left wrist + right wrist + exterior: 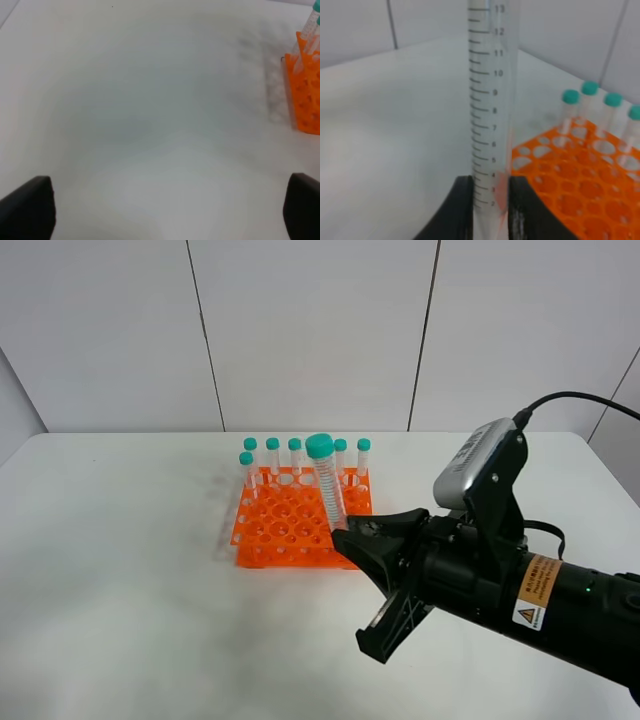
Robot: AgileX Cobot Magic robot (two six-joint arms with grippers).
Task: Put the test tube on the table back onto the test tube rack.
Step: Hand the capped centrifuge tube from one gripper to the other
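My right gripper [347,538] is shut on the test tube [331,492], a clear tube with a teal cap, held upright by its lower end. It hangs over the front right part of the orange test tube rack [285,525], which stands on the white table [120,580]. In the right wrist view the graduated test tube [490,100] rises from between the black fingers [461,207] of the right gripper [490,205], with the rack [570,195] beside it. My left gripper [165,205] is open and empty above bare table [150,100], with the rack [306,102] off to one side.
Several capped tubes [295,452] stand in the rack's back row and at its left corner. They also show in the right wrist view as capped tubes [590,100]. The right arm's black body [520,590] reaches in from the lower right.
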